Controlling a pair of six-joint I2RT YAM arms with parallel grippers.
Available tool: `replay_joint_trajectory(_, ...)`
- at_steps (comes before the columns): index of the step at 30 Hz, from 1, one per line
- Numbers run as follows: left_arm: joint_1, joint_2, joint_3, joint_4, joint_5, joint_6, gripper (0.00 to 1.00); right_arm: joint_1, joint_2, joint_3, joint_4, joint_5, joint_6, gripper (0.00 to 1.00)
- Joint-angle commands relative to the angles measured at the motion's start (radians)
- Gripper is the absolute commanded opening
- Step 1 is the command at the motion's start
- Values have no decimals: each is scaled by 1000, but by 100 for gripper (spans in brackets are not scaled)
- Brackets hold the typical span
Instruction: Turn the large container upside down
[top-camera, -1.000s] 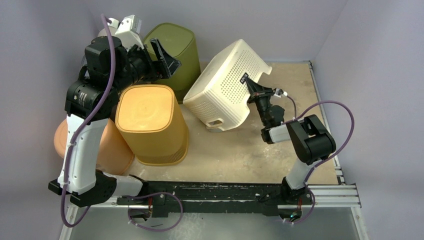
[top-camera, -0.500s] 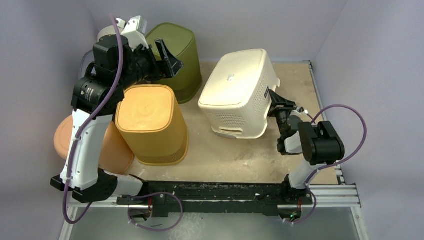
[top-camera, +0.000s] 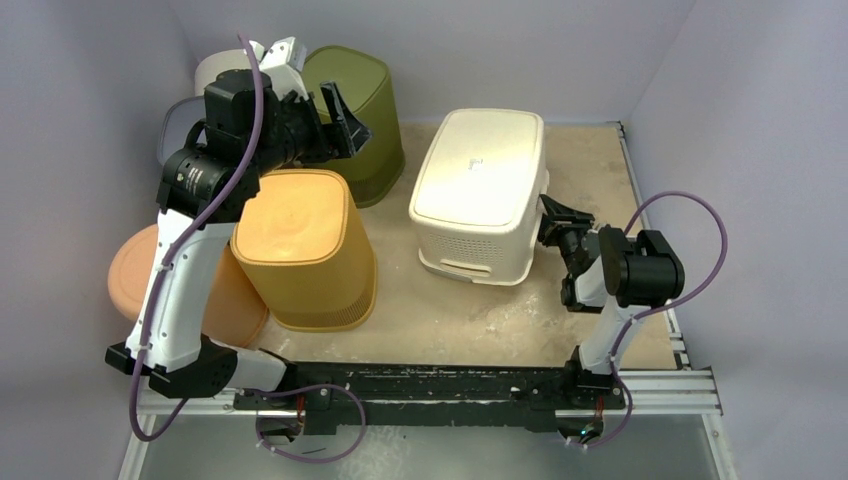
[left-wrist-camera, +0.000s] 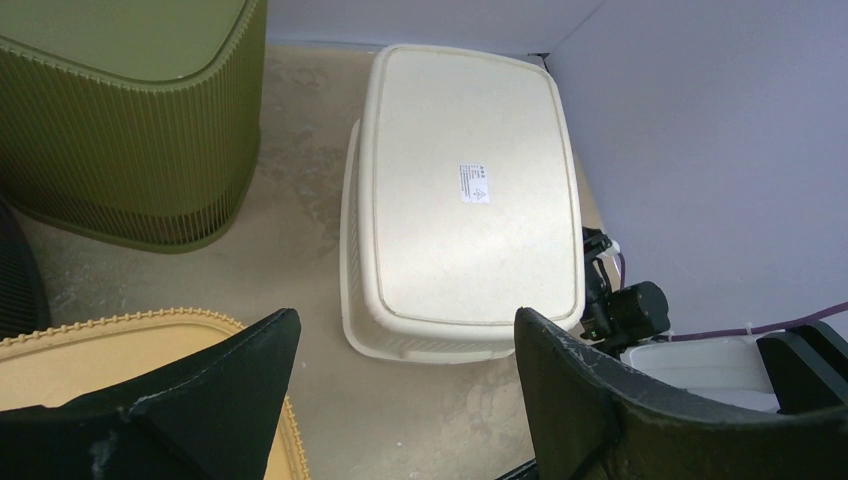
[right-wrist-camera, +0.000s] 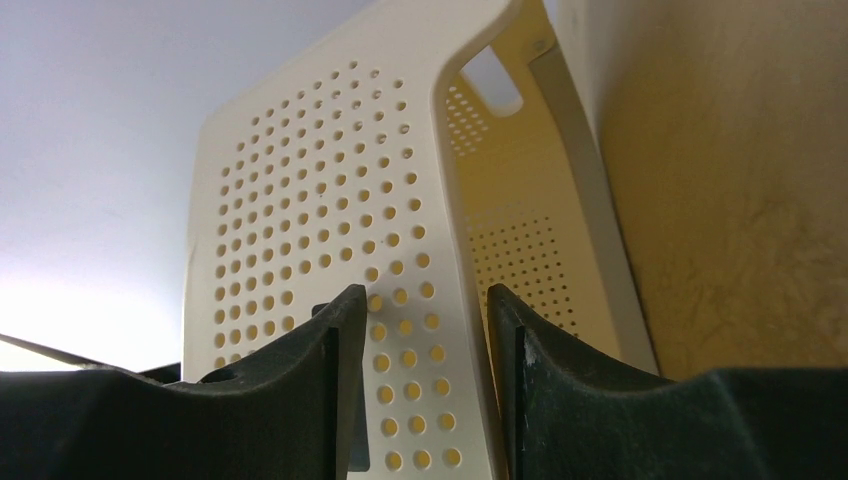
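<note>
The large container is a white perforated basket (top-camera: 480, 180). It stands upside down on the table, its flat bottom with a small label facing up, as the left wrist view (left-wrist-camera: 465, 190) also shows. My right gripper (top-camera: 552, 215) is low at the basket's right side. In the right wrist view (right-wrist-camera: 415, 300) its fingers are apart and the basket's side wall (right-wrist-camera: 320, 200) runs between them; the rim there seems slightly off the table. My left gripper (top-camera: 340, 115) is open and empty, held high at the back left (left-wrist-camera: 405, 330).
A yellow ribbed bin (top-camera: 300, 245) stands upside down at the left. An olive green bin (top-camera: 360, 100) stands behind it. An orange round container (top-camera: 130, 275) is at the far left, a white one (top-camera: 215, 72) in the back corner. Walls close in the table (top-camera: 600, 170).
The basket went from tilted and lifted to bottom-up on the table. My right gripper came down and to the right with it and its jaws parted. My left arm drifted slightly right.
</note>
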Motion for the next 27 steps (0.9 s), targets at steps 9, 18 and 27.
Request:
replay_joint_trajectory(9,-5,-1,-38,79,8,-8,76,-81,79,28,420,-172,-88,49)
replay_joint_trajectory(18,-4,20,-45,81,-1,-3,76,-164,128,35,417,-238,-121,48)
replay_joint_trajectory(27,-3,28,-75,102,-4,3,76,-304,157,53,400,-331,-172,46)
